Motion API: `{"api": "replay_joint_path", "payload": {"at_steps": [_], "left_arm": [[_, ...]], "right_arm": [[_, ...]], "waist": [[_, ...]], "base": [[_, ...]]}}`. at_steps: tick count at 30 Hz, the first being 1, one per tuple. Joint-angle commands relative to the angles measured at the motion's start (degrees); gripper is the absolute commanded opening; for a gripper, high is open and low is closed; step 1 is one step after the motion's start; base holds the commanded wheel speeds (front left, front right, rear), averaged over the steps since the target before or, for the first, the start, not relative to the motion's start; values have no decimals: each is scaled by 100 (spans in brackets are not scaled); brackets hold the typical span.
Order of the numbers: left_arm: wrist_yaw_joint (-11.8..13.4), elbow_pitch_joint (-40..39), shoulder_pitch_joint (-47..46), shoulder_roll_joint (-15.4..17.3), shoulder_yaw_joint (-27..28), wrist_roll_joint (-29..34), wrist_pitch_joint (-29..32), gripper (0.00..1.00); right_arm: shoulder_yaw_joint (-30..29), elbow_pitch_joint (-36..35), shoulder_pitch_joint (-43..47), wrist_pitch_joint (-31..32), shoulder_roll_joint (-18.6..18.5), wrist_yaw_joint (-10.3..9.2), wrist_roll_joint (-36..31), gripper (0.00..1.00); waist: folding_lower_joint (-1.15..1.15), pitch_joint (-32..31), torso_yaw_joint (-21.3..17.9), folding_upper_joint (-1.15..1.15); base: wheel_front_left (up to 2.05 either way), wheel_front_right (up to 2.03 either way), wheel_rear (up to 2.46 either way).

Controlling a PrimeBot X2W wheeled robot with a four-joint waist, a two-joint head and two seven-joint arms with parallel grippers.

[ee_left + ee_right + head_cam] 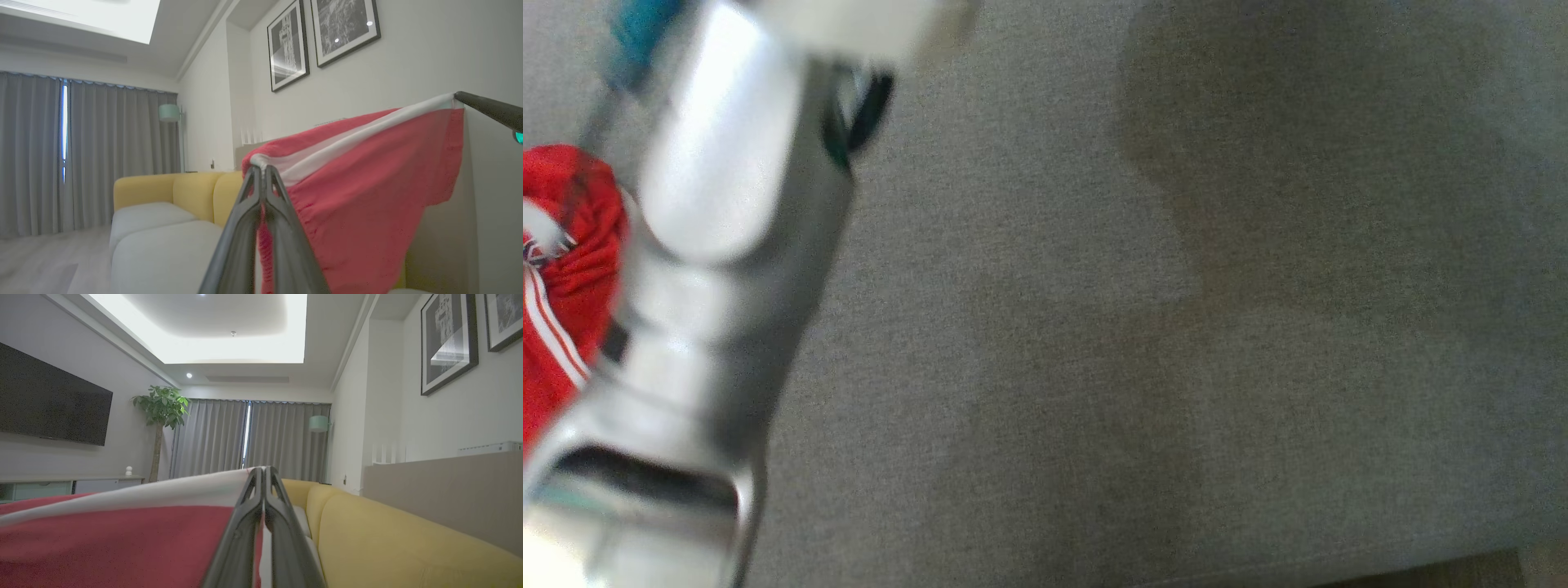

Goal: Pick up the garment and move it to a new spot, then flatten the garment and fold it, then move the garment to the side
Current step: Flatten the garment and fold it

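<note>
The garment (564, 269) is red with white stripes and shows bunched at the far left of the head view, beside a blurred silver forearm (719, 204). In the left wrist view the garment (367, 183) hangs stretched in the air. My left gripper (262, 167) is shut on its white band at one corner. The right gripper's dark finger (482, 107) holds the other corner at the upper right. In the right wrist view my right gripper (262, 468) is shut on the white edge of the garment (122, 539), which spreads away to the left.
A grey fabric surface (1176, 327) lies below the head camera, with its front edge at the bottom right. A yellow sofa (388, 539) with grey seat cushions (163, 253) runs along the picture wall. Across the room stand a wall TV (49, 404), a plant (161, 404) and curtains (102, 155).
</note>
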Motion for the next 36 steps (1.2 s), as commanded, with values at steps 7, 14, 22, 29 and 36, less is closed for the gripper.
{"api": "replay_joint_path", "payload": {"at_steps": [7,14,22,29,36], "left_arm": [[-33,-475,2317,281,-279,-138,-21,0],[-34,-619,4057,428,-525,-232,-21,0],[-28,-892,5460,615,-542,-88,-21,0],[50,-1237,6375,800,-575,-179,2,0],[73,-1661,6234,634,-603,-389,212,0]], "right_arm": [[-430,-484,2545,-29,99,40,132,0],[-648,-882,4614,-29,281,40,114,0],[-625,-1270,6136,-29,268,40,221,0],[-911,-1656,7130,-29,282,40,241,0],[-1214,-1797,7115,130,178,40,64,0]], "waist": [[-1,-404,57,0],[-1,-890,83,0],[-1,-1361,43,0],[-1,-1577,18,0],[-1,-1407,133,0]], "base": [[0,0,0],[0,0,0],[0,0,0],[0,0,0],[0,0,0]]}}
